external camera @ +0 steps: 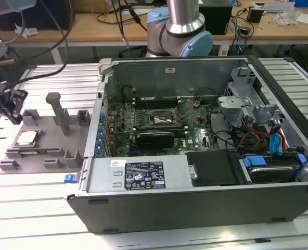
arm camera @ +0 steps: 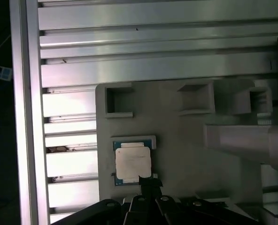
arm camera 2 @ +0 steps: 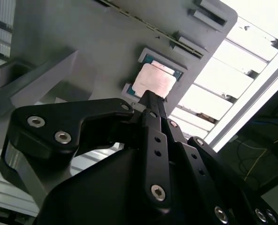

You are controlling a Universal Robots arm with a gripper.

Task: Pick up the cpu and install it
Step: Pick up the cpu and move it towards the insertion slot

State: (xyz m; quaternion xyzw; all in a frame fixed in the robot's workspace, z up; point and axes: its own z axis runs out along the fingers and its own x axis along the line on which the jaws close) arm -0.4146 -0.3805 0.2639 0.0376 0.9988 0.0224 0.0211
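The cpu [external camera: 27,138], a small silver square chip, lies flat in a raised nest on the grey fixture plate [external camera: 50,140] at the exterior view's left, outside the computer case. My gripper [external camera: 12,110] hangs a little above the plate, just beside the chip. In both wrist views the cpu [arm camera 2: 153,80] [arm camera: 133,161] sits right in front of the gripper [arm camera 2: 150,97] [arm camera: 146,181], whose dark fingers meet in a single narrow tip, shut, holding nothing. The dark square socket [external camera: 162,119] sits on the green motherboard inside the case.
The open computer case [external camera: 195,200] fills the middle and the exterior view's right, with cables, a drive bay and a black card [external camera: 155,138] inside. Grey posts [external camera: 59,112] and blocks stick up from the fixture plate near the chip. A slatted aluminium table [external camera: 34,203] lies underneath.
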